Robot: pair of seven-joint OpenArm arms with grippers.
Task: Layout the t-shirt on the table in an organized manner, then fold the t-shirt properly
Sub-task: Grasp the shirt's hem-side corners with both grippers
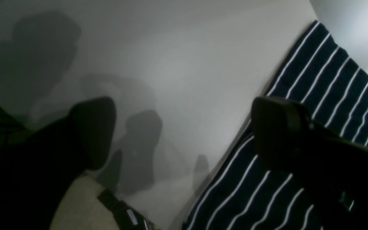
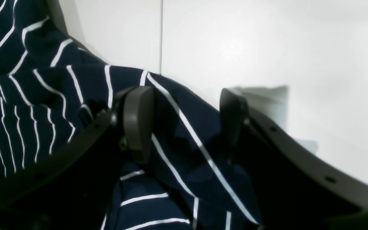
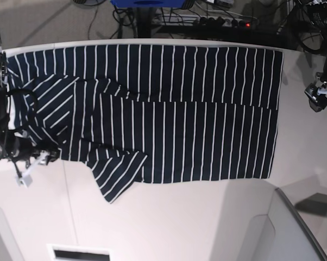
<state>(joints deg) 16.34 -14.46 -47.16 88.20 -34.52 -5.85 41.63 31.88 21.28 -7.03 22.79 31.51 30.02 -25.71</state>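
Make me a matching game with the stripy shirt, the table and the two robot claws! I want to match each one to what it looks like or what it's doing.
Things:
1. t-shirt
2. table
3. left gripper
4. right gripper

Descriptions:
A. smooth and off-white
B. jaws wide apart over the bare tabletop beside the shirt's edge, holding nothing
C. dark navy with thin white stripes
D. a fold of striped cloth sits between its jaws

Pairs: 1-C, 2-A, 3-B, 4-D
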